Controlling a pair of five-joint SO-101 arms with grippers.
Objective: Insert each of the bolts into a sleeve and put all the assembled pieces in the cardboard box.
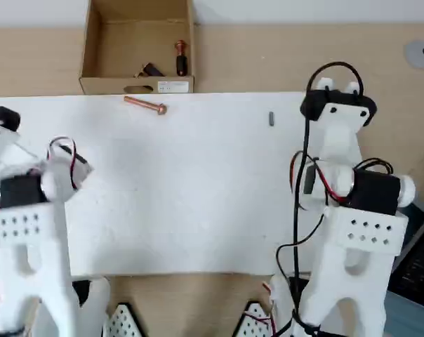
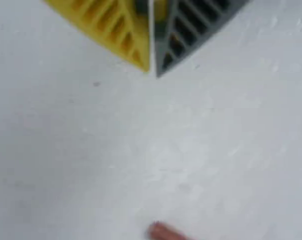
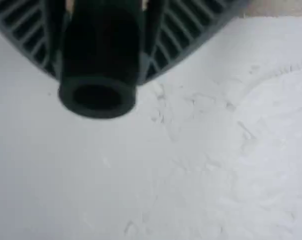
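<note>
1. We see the right claw [image 3: 101,50] clenched on a black sleeve [image 3: 98,95]. Its dark ribbed fingers [image 3: 191,30] press the sleeve from both sides, and the sleeve's open end faces the wrist camera.
2. The sleeve hangs above the white sheet [image 3: 191,175], not touching it, near where the sheet meets the brown surface [image 3: 281,7].
3. The left claw [image 2: 152,67] is closed on nothing. Its yellow finger [image 2: 111,25] and grey finger [image 2: 191,25] meet at their tips, just over the white sheet.
4. A copper-coloured bolt [image 1: 145,105] lies loose on the sheet's far edge, just in front of the cardboard box [image 1: 138,86]. It lies flat and slightly slanted, with its head toward the sheet's middle. In the left wrist view one end of another [image 2: 163,232] shows, well apart from the closed fingertips.
5. The box stands on the surface beyond the sheet, open at the top. Inside it is an assembled piece [image 1: 181,60], a copper head above a dark sleeve, near the box's right wall.
6. A second dark piece [image 1: 151,70] lies beside it near the front wall. We cannot tell whether it carries a bolt.
7. A small dark item [image 1: 271,119] sits on the sheet near the right arm [image 1: 345,196]. We cannot tell what it is.
</note>
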